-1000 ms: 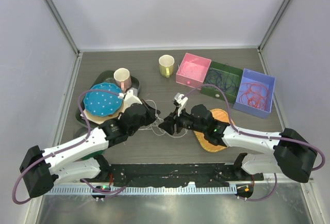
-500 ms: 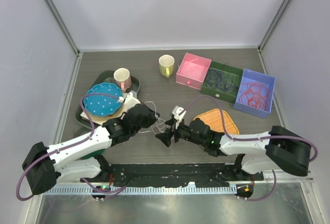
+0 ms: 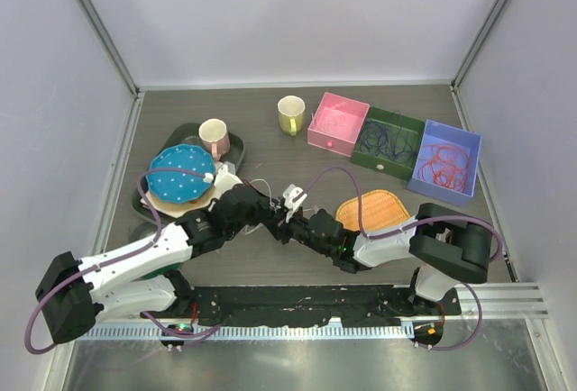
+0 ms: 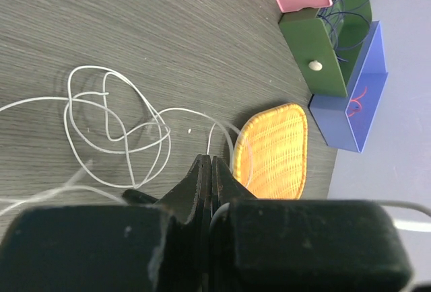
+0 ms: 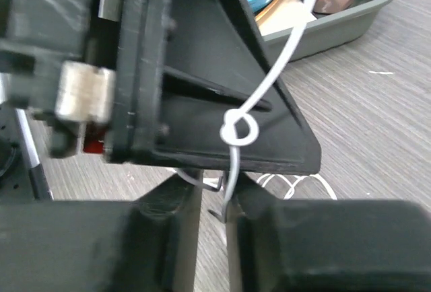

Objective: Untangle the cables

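Note:
A white cable [image 4: 114, 117] lies in a loose tangle on the dark table, thin and looping. My left gripper [image 4: 210, 161] is shut above it, and a strand of that cable curves in at its jaws. In the top view the left gripper [image 3: 273, 213] and right gripper [image 3: 287, 222] meet tip to tip at the table's middle. The right gripper [image 5: 215, 184] has its jaws drawn close on a hanging stretch of the white cable [image 5: 239, 130], which carries a small knot right in front of the left gripper's black body. Red cables [image 3: 444, 168] and dark blue cables [image 3: 389, 139] lie in boxes.
Pink box [image 3: 338, 122], green box [image 3: 403, 159] and blue box [image 3: 469, 143] line the far right. An orange woven mat [image 3: 374, 211] lies beside the right arm. A yellow cup [image 3: 290, 114], a pink cup [image 3: 214, 136] and a blue dotted plate [image 3: 180, 177] on a green tray [image 3: 144, 200] stand to the left.
The right arm has swung left, off the orange mat, until its gripper meets the left one. Its jaws opened wide, then closed in on the white cable. The left gripper stayed shut.

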Controlling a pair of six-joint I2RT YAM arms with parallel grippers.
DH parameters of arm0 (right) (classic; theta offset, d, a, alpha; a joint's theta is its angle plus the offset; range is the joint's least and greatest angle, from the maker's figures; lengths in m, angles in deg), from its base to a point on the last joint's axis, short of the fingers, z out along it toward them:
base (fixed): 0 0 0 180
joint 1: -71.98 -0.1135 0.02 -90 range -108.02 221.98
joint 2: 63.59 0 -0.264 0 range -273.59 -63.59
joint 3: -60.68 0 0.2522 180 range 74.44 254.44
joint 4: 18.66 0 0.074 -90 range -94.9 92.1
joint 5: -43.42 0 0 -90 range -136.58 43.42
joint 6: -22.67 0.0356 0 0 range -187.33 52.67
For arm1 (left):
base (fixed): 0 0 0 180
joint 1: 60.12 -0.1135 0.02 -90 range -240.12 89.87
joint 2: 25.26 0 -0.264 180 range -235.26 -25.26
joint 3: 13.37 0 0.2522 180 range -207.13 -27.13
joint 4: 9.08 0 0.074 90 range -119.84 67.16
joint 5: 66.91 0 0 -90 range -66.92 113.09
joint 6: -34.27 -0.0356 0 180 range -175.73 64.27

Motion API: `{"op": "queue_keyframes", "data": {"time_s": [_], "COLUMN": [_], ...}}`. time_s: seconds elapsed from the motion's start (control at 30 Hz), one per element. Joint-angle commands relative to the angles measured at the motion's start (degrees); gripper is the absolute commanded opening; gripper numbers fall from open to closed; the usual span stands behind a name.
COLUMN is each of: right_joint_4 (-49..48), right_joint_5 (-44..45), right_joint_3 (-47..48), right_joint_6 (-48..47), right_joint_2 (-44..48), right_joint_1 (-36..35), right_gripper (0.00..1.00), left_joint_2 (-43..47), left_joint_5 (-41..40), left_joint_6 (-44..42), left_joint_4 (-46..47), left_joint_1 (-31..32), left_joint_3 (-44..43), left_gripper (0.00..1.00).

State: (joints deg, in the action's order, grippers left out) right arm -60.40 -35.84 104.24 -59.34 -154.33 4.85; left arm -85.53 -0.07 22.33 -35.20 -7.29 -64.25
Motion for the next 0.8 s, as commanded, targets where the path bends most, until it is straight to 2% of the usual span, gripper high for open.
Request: {"op": "queue_keyframes", "data": {"time_s": [0.0, 0.07, 0.13, 0.17, 0.23, 0.27, 0.37, 0.4, 0.43, 0.47, 0.5, 0.6, 0.67, 0.77], "right_joint_4": [-8.6, -8.7, -7.5, -7.2, -3.8, -2.1, 7.1, 11.0, 20.2, 25.2, 33.5, 47.0, 52.1, 58.3], "right_joint_5": [5.3, 7.6, 10.0, 12.5, 15.3, 19.0, 23.9, 28.0, 30.3, 32.3, 37.2, 42.2, 43.8, 45.2], "right_joint_3": [1.8, 1.6, 0.8, -0.3, -1.2, -1.8, -2.7, -2.2, -1.2, 1.1, 2.1, 6.3, 9.0, 10.3], "right_joint_6": [1.6, 2.6, 2.9, 3.5, 4.1, 5.2, 7.9, 9.1, 10.4, 11.6, 13.4, 14.2, 14.5, 13.9], "right_joint_2": [-1.9, -1.9, -0.3, 0.6, 2.8, 5.4, 11.3, 12.6, 13.7, 15.4, 15.9, 17.7, 18.1, 18.4], "right_joint_1": [-0.6, -0.6, -0.6, -0.6, -0.6, -0.6, -0.6, -0.5, -0.3, 0.0, 0.2, 0.8, 1.0, 1.6], "right_gripper": [0.01, 0.01, 0.01, 0.01, 0.01, 0.01, 0.01, 0.01, 0.01, 0.01, 0.01, 0.01, 0.01, 0.01], "left_joint_2": [2.6, 3.0, 3.7, 3.9, 5.2, 5.8, 8.1, 8.5, 8.9, 9.4, 9.6, 9.8, 9.6, 9.6], "left_joint_5": [-0.7, -0.7, -0.7, -0.6, 0.6, 1.4, 6.7, 8.0, 9.9, 10.2, 10.1, 6.0, 3.8, 4.7], "left_joint_6": [0.3, -0.3, -1.1, -2.6, -5.4, -7.6, -15.6, -18.4, -19.8, -21.0, -22.9, -24.1, -25.1, -27.0], "left_joint_4": [1.2, 0.1, -0.4, -0.7, -0.5, 0.5, 2.2, 2.1, 2.2, 2.2, 1.8, -1.1, -3.5, -3.4], "left_joint_1": [0.1, 0.0, 0.0, 0.0, 0.0, 0.0, 0.1, 0.1, 0.0, 0.0, 0.1, 0.0, 0.0, 0.0], "left_joint_3": [0.3, 0.0, -0.1, 0.0, 0.1, 0.5, 1.3, 1.4, 1.4, 1.4, 1.7, 1.4, 1.1, 1.0], "left_gripper": [0.00, 0.00, 0.13, 0.36, 0.62, 0.79, 0.99, 1.00, 1.00, 1.00, 1.00, 1.00, 1.00, 1.00]}}
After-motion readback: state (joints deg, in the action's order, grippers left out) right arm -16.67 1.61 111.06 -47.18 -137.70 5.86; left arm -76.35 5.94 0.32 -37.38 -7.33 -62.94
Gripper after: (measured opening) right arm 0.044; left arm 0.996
